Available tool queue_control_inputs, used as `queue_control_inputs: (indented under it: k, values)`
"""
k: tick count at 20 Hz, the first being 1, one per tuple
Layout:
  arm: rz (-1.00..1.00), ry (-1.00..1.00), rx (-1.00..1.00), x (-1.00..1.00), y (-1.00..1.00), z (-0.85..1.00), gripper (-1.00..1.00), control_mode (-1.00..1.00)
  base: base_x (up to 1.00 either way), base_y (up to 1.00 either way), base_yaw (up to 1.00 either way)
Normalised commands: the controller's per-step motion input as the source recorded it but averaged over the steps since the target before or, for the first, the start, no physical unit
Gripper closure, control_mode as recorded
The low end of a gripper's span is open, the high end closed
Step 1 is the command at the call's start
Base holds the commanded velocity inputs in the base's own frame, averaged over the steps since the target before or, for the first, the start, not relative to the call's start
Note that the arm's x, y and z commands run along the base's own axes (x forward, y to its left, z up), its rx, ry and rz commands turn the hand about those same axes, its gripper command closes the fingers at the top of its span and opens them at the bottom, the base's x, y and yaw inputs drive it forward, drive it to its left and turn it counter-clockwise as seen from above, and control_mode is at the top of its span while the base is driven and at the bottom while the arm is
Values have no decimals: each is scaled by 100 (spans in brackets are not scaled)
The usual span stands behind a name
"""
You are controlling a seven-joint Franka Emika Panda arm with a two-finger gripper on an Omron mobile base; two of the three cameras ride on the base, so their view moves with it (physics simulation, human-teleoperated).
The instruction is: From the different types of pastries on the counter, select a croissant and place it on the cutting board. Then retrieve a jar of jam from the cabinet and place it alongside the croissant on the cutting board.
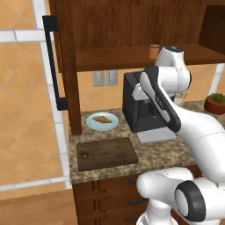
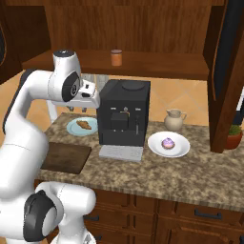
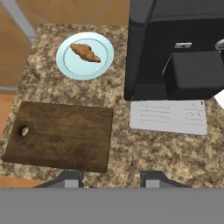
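Note:
The croissant [image 3: 85, 52] [image 1: 102, 119] [image 2: 84, 125] lies on a round light blue plate [image 3: 70, 70] at the back left of the counter [image 3: 144, 153]. In front of it the dark cutting board [image 3: 61, 135] [image 1: 107, 153] [image 2: 66, 157] lies bare. My gripper [image 3: 111, 180] hovers high above the counter, just right of the board, open with nothing between its fingers. The jar of jam [image 1: 154, 51] [image 2: 116, 57] stands on the shelf of the open cabinet [image 1: 114, 26]. A pink-purple frosted pastry [image 2: 167, 142] sits on a white plate to the right.
A black coffee machine [image 1: 138, 110] [image 2: 124, 112] [image 3: 175, 48] with a grey drip tray [image 3: 168, 117] stands right of the plate. A cream pitcher [image 2: 174, 120] and a potted plant [image 1: 216, 103] are further right. The cabinet door with its black handle [image 1: 52, 61] hangs open at left.

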Motion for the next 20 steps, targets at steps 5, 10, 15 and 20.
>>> queue_control_inputs:
  k: [5, 10, 15, 20]
  values:
    - [5, 1, -7, -8, 42, -46, -100, -100, 0, 0, 0]
    - [19, -2, -25, -7, 85, -76, -100, -100, 0, 0, 0]
    - [32, -3, -29, 31, 52, -65, -100, -100, 0, 0, 0]
    - [48, 0, -1, 98, 15, -26, -100, -100, 0, 0, 0]
